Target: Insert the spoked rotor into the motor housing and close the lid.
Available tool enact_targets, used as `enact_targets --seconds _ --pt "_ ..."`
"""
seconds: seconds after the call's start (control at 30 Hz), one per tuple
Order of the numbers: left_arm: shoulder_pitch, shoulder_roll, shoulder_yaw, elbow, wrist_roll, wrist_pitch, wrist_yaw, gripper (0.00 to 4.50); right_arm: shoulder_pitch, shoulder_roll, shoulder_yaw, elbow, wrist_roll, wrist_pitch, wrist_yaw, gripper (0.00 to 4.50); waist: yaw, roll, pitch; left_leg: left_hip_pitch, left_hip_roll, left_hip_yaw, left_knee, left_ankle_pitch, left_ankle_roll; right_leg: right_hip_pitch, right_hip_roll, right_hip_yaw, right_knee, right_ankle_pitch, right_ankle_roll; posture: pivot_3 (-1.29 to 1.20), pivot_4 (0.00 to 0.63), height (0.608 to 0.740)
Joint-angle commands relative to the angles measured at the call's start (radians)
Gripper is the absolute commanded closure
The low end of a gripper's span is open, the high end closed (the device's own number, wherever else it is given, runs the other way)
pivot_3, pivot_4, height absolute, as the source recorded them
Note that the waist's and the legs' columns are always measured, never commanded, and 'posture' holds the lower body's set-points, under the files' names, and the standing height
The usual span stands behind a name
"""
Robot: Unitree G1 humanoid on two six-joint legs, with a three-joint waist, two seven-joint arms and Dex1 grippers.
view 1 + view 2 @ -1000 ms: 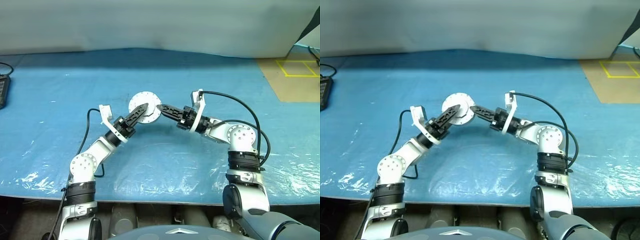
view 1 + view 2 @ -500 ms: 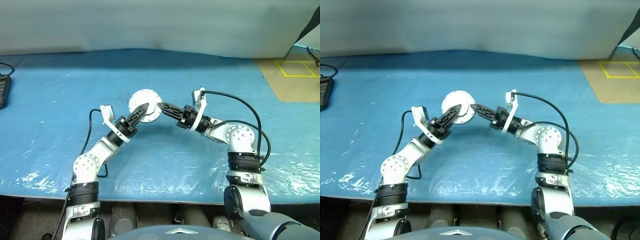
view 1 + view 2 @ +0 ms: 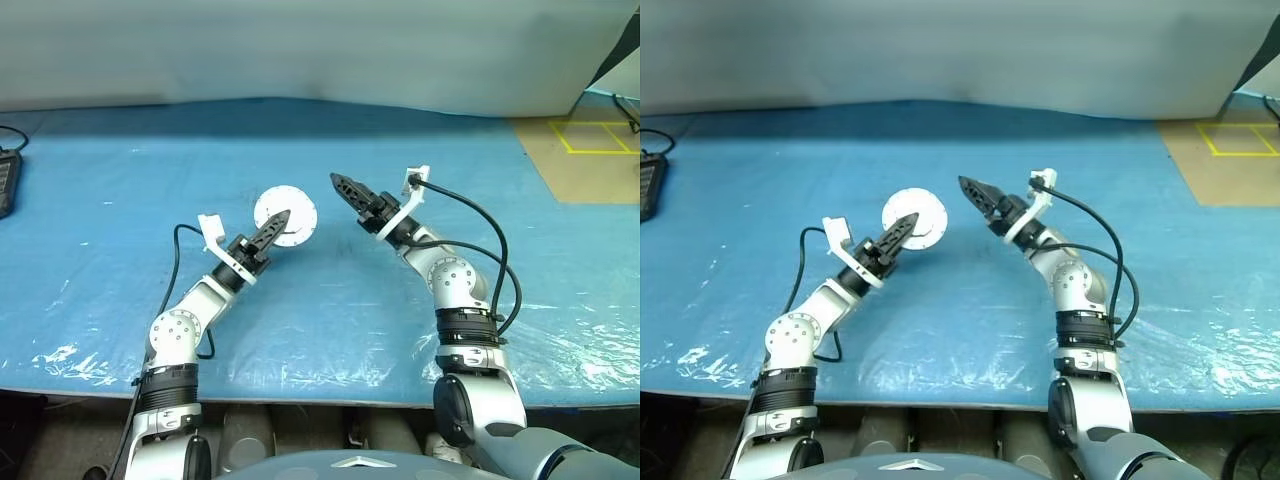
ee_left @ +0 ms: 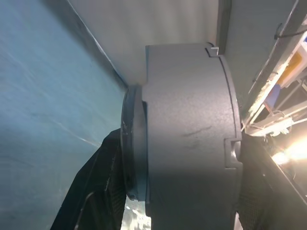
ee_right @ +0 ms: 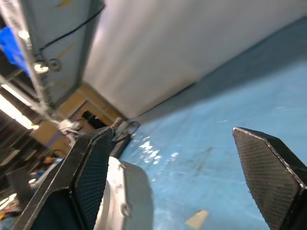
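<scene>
Left eye view: the motor housing (image 3: 285, 215) is gripped on edge by the left gripper (image 3: 277, 222); the right gripper (image 3: 345, 185), at its 3 o'clock, is clear of it.

Left wrist view: fingers (image 4: 91, 201) clamp the housing's two flat faces.

Right wrist view: fingers (image 5: 91, 167) spread, empty above the blue counter (image 5: 216, 110).

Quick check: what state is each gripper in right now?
Left gripper: shut on the motor housing.
Right gripper: open, holding nothing.

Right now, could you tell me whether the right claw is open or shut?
Open: the right claw shows its two black fingers spread wide with blue table between them.
</scene>
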State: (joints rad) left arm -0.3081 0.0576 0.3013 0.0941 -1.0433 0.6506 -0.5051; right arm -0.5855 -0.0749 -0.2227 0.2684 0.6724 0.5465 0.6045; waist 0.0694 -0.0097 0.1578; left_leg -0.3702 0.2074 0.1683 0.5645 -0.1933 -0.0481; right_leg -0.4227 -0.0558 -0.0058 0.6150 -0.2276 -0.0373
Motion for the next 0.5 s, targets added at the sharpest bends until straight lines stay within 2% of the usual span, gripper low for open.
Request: enact_targets --seconds 0.03,0.17,0.5 --pt "-0.094 0.004 0.102 0.07 0.064 -0.192 0.062 1.87 -0.022 -0.021 0.008 0.01 -0.029 -0.051 0.02 0.29 -0.001 0.0 0.0 0.0 0.0 0.0 0.001 0.0 0.0 0.0 0.0 0.0 0.0 0.0 0.0 0.0 0.15 0.74" --pt "-0.204 0.053 0.191 0.26 0.16 -0.365 0.149 1.87 -0.007 -0.056 0.043 0.015 -0.031 -0.014 0.096 0.29 -0.005 -0.001 0.0 0.0 0.0 -0.001 0.002 0.0 0.0 0.0 0.0 0.001 0.001 0.0 0.0 0.0 0.15 0.74" --pt "-0.459 0.153 0.251 0.729 0.301 -0.529 0.195 1.87 0.005 -0.049 0.064 -0.004 -0.049 -0.028 0.111 0.29 0.01 -0.005 0.003 -0.008 -0.001 -0.012 0.007 0.002 0.003 0.0 0.0 -0.007 0.003 0.001 0.001 0.0 0.15 0.74"
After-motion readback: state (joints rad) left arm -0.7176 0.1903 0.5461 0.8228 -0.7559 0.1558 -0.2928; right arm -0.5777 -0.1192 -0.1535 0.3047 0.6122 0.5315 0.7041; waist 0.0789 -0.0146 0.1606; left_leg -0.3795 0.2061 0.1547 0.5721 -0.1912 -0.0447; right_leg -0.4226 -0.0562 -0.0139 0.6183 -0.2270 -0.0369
